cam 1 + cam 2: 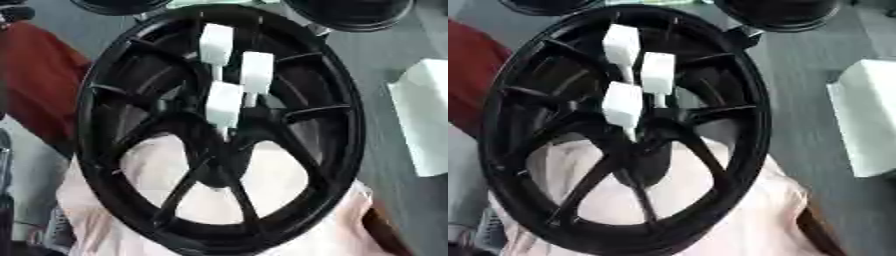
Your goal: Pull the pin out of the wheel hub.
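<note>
Three white pins (pixel 224 102) stand in the black wheel hub (pixel 219 130); no hand visible, fingers' state cannot be told.

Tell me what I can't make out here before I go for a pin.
- Hands: neither shows in either eye view.
- Pins: three white heads show; their thin stems blur into the black hub, so seating depth is unclear.
- Wheel: lower rim cut off by the bottom edge.
- White box: cut by the right edge.
- Pink cloth: partly hidden behind spokes.
</note>
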`<state>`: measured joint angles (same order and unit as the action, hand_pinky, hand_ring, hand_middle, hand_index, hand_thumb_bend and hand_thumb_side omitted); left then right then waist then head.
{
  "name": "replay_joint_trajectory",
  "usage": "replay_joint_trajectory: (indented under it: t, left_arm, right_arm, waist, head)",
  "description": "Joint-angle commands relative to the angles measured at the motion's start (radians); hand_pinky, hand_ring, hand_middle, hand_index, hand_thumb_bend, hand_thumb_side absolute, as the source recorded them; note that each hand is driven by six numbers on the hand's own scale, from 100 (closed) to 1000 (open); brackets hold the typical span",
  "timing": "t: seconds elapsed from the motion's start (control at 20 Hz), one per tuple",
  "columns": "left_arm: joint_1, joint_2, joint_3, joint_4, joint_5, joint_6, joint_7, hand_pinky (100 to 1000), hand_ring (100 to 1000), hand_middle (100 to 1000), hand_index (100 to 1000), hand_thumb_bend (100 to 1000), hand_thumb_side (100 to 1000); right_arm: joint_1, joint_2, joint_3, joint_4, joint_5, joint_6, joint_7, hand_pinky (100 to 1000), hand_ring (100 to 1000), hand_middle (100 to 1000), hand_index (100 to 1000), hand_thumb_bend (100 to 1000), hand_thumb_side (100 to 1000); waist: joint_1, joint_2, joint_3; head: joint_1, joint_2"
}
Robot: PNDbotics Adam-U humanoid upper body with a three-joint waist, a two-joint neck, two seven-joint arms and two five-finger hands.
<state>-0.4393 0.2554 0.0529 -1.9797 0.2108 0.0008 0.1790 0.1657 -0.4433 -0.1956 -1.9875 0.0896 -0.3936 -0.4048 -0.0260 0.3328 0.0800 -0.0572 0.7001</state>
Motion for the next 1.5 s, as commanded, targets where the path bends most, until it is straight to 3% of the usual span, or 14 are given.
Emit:
replay_joint_trajectory:
  t: [0.05,0.4,0.85,1.1,1.5]
  left_arm:
    - [-0.006,0.021,-0.001,-0.020,-0.002,0.001,0.000,643,626,575,814,100,750]
    - [-0.006,0.030,0.000,-0.020,-0.005,0.004,0.001,644,625,575,814,100,749]
    - [-0.002,0.044,0.004,-0.020,-0.012,0.004,0.006,644,625,574,814,100,750]
    - [-0.001,0.050,0.005,-0.020,-0.014,0.004,0.009,644,625,574,814,100,750]
    - [-0.002,0.060,0.005,-0.020,-0.017,0.005,0.010,644,624,573,814,100,751]
  right_arm:
    - [0.025,-0.087,-0.003,-0.013,0.035,-0.042,-0.018,782,814,757,838,100,523]
    - [0.090,-0.244,-0.029,-0.013,0.055,-0.081,-0.075,790,830,776,843,100,459]
    - [0.127,-0.493,-0.108,-0.013,-0.093,-0.045,-0.080,797,840,786,840,100,388]
    - [0.078,-0.621,-0.135,-0.013,-0.191,0.010,-0.049,799,841,785,838,100,368]
    - [-0.071,-0.784,-0.145,-0.013,-0.371,0.110,0.016,792,819,764,828,100,379]
  waist:
    - [-0.001,-0.015,-0.003]
    - [-0.007,-0.013,-0.006]
    - [-0.020,-0.013,-0.012]
    - [-0.026,-0.012,-0.010]
    - [-0.038,-0.010,-0.003]
  head:
    - [-0.007,-0.016]
    - [-0.004,-0.022]
    - [0.001,-0.023]
    - [0.001,-0.023]
    - [-0.021,-0.017]
